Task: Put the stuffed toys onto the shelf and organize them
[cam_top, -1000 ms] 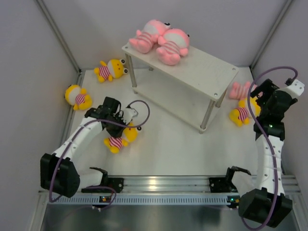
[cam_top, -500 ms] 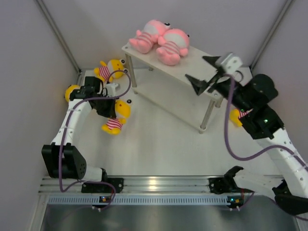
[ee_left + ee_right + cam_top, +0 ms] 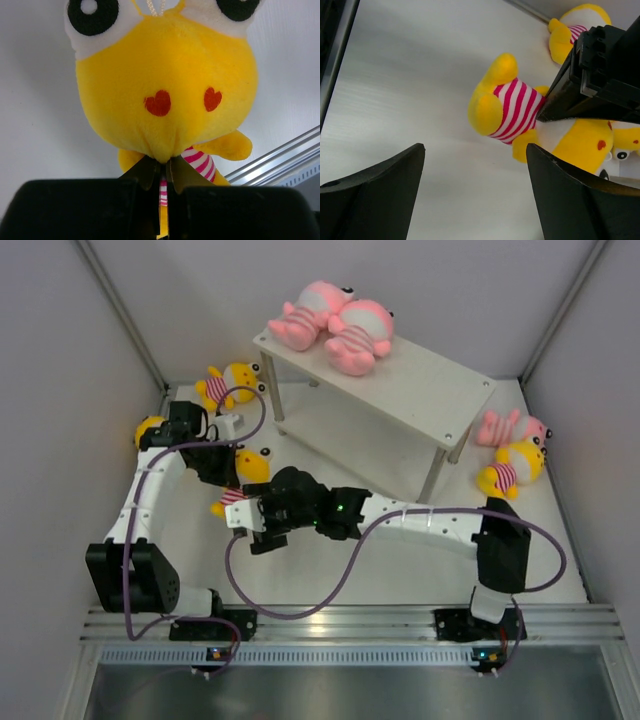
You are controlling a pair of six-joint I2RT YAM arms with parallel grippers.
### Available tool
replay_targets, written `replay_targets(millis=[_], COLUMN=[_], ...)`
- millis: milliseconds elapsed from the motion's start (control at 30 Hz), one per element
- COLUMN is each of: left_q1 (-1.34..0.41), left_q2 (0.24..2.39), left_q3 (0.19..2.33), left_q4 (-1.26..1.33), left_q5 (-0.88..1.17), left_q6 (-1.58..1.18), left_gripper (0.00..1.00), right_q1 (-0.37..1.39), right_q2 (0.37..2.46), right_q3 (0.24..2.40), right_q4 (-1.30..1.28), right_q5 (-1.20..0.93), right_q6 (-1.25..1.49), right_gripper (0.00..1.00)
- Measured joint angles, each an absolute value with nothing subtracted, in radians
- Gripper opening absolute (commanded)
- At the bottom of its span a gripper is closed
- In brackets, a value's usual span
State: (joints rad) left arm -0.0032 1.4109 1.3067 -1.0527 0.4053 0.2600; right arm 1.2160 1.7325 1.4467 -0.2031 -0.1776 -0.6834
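**Toy in the left gripper, right gripper open beside it**

Toy point(image 3: 252, 468), yellow, hangs by the neck from the left gripper point(image 3: 162, 172), whose jaws are pinched almost together on the fabric under the head; its striped body and legs dangle free, apparently off the table point(image 3: 400, 580). Right gripper point(image 3: 476, 150), its arm stretched across the table, is spread wide and holds nothing; the striped body lies just beyond its jaws.

Likely step: a hand-over toward the shelf point(image 3: 430, 390). To do it well, the right jaws should take the striped body squarely, apart from the left fingers, and close before the left lets go; plush squashes, so a deep bite seems safer than a tip pinch.

Shelf top bears two pink toys point(image 3: 335, 325) bunched at its far left end; room remains along the board. On the table: a yellow toy point(image 3: 235, 383) near the shelf's left legs; a pink toy point(image 3: 508, 427) and a third yellow point(image 3: 512, 475) together to its right; a fourth yellow point(image 3: 148, 430) partly hidden by the left arm.

Table white and smooth; grey walls on three sides; a metal rail point(image 3: 330, 620) along the near edge.
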Motion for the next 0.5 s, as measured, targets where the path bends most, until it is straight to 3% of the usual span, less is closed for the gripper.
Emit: replay_targets(millis=[367,433,500], left_q1=[0.031,0.036,0.045], left_q2=[1.411,1.411,1.411], left_q3=[1.307,1.307,1.307], left_q4=[-1.053,-1.054,-1.049], left_q5=[0.444,0.458,0.459], left_q6=[0.259,0.259,0.26], left_gripper=[0.0,0.0,0.0], right_q1=[1.221,1.221,1.222], right_q2=[1.942,1.987,2.024], right_q3=[1.568,1.603,1.627], right_q4=[-0.096,-0.088,-0.076], right_q5=[-0.049,-0.022,0.002], right_q6=[-0.641,-0.624,-0.608], right_gripper=[0.65,0.59,0.44])
